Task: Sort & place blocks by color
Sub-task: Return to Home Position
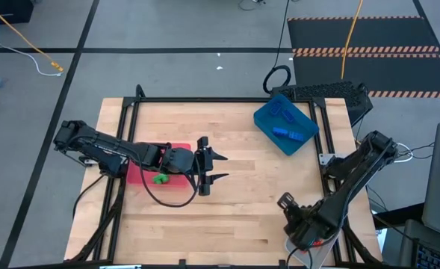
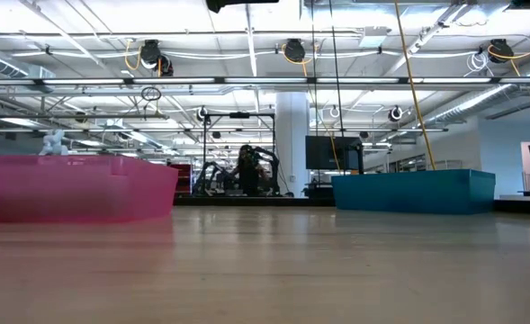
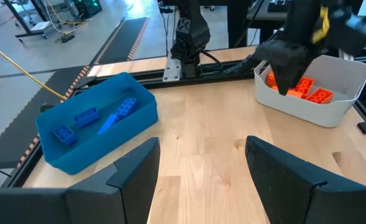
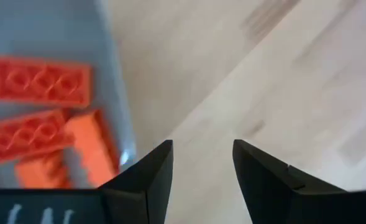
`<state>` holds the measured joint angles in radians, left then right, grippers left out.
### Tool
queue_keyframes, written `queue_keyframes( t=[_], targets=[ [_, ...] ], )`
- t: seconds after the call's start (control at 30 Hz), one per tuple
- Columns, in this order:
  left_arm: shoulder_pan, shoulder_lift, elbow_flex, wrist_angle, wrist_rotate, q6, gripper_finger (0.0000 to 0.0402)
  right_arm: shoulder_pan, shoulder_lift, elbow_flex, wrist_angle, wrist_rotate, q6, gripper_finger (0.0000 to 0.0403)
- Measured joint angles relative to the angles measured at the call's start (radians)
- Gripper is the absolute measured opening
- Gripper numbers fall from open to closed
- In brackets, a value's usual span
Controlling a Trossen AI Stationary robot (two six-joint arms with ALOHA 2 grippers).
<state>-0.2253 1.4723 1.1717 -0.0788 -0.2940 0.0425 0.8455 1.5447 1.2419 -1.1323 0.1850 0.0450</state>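
Now we are wrapping up: blue blocks (image 3: 86, 116) in the blue tray (image 3: 49, 127), orange blocks (image 4: 40, 81) in the grey tray (image 3: 332, 109), green blocks (image 1: 160, 178) seemingly in the red tray (image 1: 134, 173). The left pincer (image 1: 221, 167) mid-tabletop (image 1: 242, 217) and right pincer (image 4: 201, 165) by the grey tray are gaping empty.

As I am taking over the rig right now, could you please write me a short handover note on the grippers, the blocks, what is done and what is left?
Left gripper: open, empty, above the table just past the red tray.
Right gripper: open, empty, beside the grey tray wall.
Blocks: green blocks in the red tray, blue blocks in the blue tray, orange blocks in the grey tray.
Done: sorting looks complete; no block shows loose on the table.
Left: probably only parking both arms.
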Motion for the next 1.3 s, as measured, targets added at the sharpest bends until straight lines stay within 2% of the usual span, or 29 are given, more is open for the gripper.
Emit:
queue_keyframes(
  t=[0.33, 0.5, 0.6, 0.8, 0.9, 1.07, 1.3],
  targets=[
    [0.000, 0.000, 0.000, 0.000, 0.000, -0.001, 0.0241, -0.118, -0.140, -0.038, 0.091, 0.229, 0.042, 0.0160],
    [0.000, 0.000, 0.000, -0.004, 0.000, -0.014, 0.0241, -0.256, -0.207, -0.141, 0.235, 0.238, 0.018, 0.0160],
    [0.000, 0.000, 0.000, -0.008, 0.000, -0.018, 0.0241, -0.347, -0.269, -0.248, 0.420, 0.238, -0.009, 0.0160],
    [0.007, 0.000, 0.000, -0.007, -0.001, -0.019, 0.0241, -0.499, -0.440, -0.505, 0.960, 0.230, -0.185, 0.0160],
    [0.019, 0.000, 0.000, -0.007, -0.004, -0.018, 0.0241, -0.568, -0.526, -0.593, 1.099, 0.230, -0.202, 0.0160],
    [0.042, 0.000, -0.002, -0.002, -0.004, -0.018, 0.0241, -0.637, -0.636, -0.704, 1.139, 0.235, -0.122, 0.0160],
    [0.085, 0.000, -0.077, 0.045, -0.005, -0.003, 0.0241, -0.702, -0.744, -0.816, 1.158, 0.228, -0.075, 0.0160]
  ],
)
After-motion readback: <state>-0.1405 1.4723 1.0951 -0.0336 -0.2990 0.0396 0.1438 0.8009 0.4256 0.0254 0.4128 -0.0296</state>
